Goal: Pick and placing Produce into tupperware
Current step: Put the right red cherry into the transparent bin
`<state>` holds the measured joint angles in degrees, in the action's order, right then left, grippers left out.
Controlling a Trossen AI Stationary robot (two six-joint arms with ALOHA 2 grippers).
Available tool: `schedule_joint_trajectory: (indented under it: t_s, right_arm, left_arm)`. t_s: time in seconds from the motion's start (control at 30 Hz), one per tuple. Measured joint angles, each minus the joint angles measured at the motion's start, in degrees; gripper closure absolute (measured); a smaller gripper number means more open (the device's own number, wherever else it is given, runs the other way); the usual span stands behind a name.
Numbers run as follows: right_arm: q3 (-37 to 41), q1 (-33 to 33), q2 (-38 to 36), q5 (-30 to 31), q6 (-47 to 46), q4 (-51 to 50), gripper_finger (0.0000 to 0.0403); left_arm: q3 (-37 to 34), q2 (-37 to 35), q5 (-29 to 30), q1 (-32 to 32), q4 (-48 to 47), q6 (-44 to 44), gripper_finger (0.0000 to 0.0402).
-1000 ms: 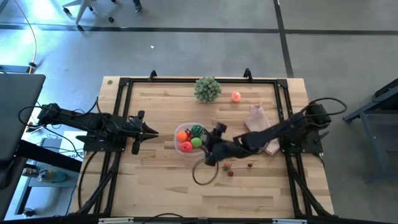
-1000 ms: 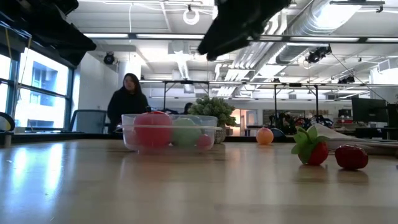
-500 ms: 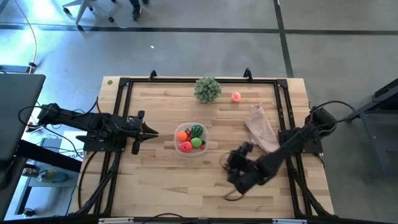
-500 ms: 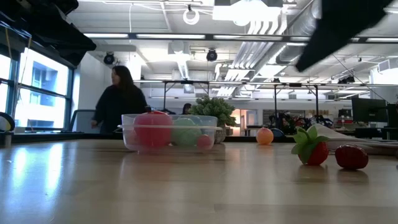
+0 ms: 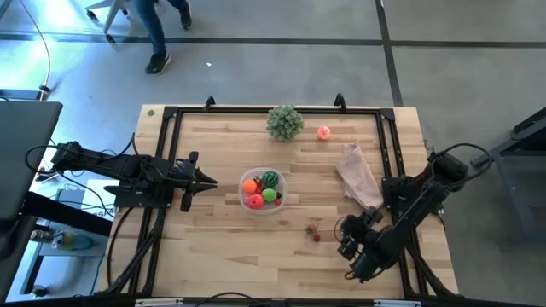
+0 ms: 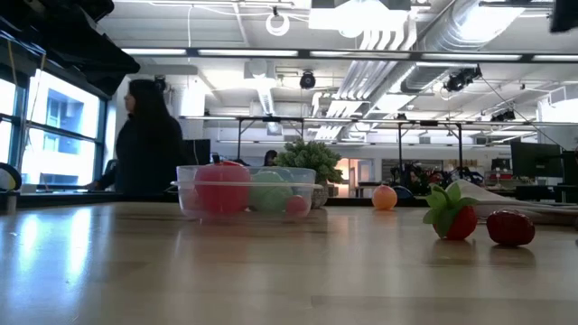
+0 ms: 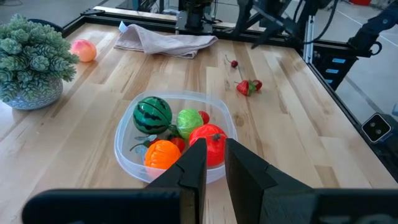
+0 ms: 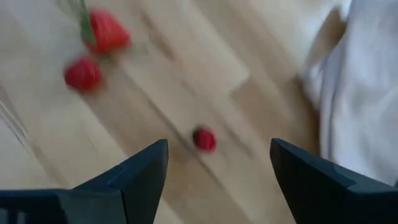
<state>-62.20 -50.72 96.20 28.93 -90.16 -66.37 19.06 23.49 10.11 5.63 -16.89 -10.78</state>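
Tupperware (image 5: pixel 262 191): mid-tabletop, filled with produce. Strawberries (image 5: pixel 314 232): loose, right of it. Right gripper (image 8: pixel 217 163): jaws released, empty. Left gripper (image 7: pixel 211 163): jaws clenched.

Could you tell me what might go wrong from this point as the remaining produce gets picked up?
The loose berries are tiny and round, so the open right gripper could nudge one away instead of grasping it. The pinkish-white cloth lies beside the right arm's route and might snag. The tupperware already holds several pieces, so a dropped item could bounce off them. The left gripper waits beside the container.
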Motion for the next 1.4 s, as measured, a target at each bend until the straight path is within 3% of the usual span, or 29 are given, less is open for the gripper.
schedule_joint_trajectory:
  t_s: [0.17,0.27,0.5,0.73,1.0,1.4]
  right_arm:
    - [5.3,-1.6,-1.1,-5.6,-1.4,6.4,0.0128]
    - [8.1,-1.3,-3.6,-5.6,-1.4,9.3,0.0128]
    - [14.7,2.7,-15.5,-8.5,-1.2,12.2,0.0128]
    - [22.8,11.1,-23.0,-14.3,11.5,28.5,0.0138]
    - [23.7,14.5,-22.3,-17.7,18.3,30.8,0.0168]
    - [23.7,14.7,-14.3,-21.0,21.9,32.5,0.0171]
  left_arm:
    - [0.0,0.0,0.0,0.0,0.0,0.0,0.0355]
    - [0.0,0.0,0.0,0.0,0.0,0.0,0.0355]
    - [0.0,0.0,0.0,0.0,0.0,0.0,0.0355]
    - [0.0,0.0,0.0,0.0,0.0,0.0,0.0355]
    - [0.0,0.0,0.0,0.0,0.0,0.0,0.0355]
    - [0.0,0.0,0.0,0.0,0.0,0.0,0.0355]
